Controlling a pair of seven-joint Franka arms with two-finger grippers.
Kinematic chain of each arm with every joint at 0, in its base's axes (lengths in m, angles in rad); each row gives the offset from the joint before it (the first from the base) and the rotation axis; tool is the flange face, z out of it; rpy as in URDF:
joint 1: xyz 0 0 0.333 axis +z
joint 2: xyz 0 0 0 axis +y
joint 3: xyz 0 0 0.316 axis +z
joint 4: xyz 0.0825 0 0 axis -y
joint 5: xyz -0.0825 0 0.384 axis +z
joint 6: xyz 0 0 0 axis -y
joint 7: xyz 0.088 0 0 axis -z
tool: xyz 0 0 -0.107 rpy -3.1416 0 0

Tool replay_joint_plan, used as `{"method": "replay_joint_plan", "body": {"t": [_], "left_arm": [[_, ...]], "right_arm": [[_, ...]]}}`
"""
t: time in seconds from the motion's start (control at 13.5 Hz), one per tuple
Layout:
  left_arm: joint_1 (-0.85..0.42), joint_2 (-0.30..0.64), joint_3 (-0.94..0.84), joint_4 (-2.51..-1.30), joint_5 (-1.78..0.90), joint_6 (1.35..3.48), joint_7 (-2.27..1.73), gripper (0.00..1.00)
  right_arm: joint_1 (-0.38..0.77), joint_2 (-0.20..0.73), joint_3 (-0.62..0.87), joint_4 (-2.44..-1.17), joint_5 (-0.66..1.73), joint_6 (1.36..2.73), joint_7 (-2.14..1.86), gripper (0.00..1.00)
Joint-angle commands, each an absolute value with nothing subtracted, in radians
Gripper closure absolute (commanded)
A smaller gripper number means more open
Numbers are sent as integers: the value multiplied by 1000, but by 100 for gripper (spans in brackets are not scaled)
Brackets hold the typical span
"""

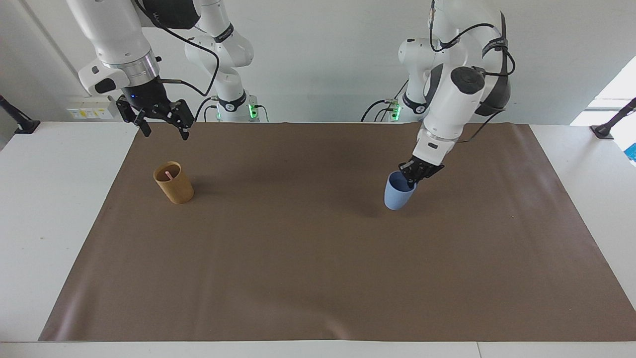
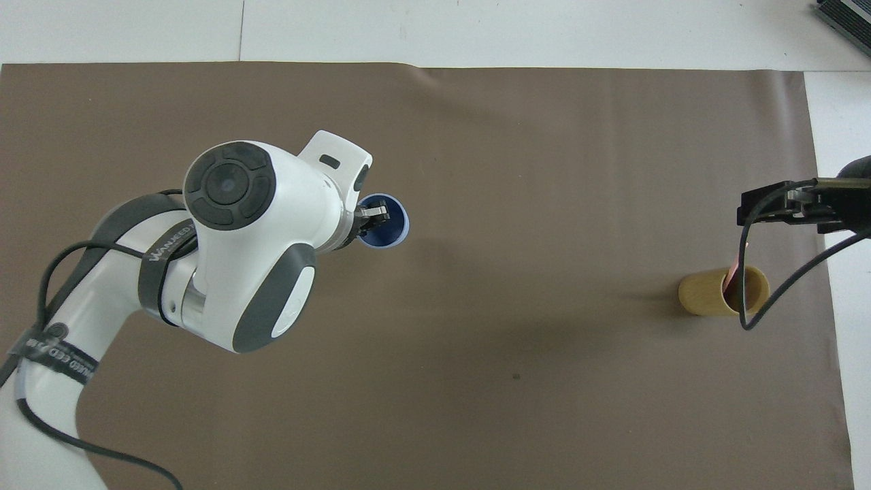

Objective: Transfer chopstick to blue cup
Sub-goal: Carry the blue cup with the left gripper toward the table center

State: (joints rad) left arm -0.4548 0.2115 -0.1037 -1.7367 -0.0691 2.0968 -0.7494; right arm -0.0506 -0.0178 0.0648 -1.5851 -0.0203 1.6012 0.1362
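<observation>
Transfer not yet begun: chopstick is seen standing in tan cup toward right arm's end. Blue cup is pinched at its rim by left gripper, held tilted over mat. Right gripper is spread, empty, raised near tan cup. Pickup & drop-in are left.

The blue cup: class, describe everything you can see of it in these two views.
The blue cup is small, light blue, matt, handleless, tapering to its base, its inside darker. It hangs tilted, lifted well above the brown mat, mouth up. The left gripper is shut on its rim, one finger inside. Nothing shows inside it.
</observation>
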Motion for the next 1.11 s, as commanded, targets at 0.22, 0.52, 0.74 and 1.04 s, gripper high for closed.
{"method": "replay_joint_plan", "body": {"t": [0.22, 0.52, 0.74, 1.04], "left_arm": [[-561, 359, -86, -1606, -117, 2105, -851, 100], [-632, 403, -84, -1609, -107, 2112, -896, 100], [-663, 405, -83, -1621, -103, 2100, -900, 100], [-679, 406, -83, -1637, -74, 2094, -900, 100]], "right_arm": [[-61, -28, 67, -1603, 2, 1621, 117, 0], [-61, -28, 67, -1603, 2, 1621, 117, 0], [-61, -28, 67, -1603, 2, 1621, 117, 0], [-61, -28, 67, -1603, 2, 1621, 117, 0]]}}
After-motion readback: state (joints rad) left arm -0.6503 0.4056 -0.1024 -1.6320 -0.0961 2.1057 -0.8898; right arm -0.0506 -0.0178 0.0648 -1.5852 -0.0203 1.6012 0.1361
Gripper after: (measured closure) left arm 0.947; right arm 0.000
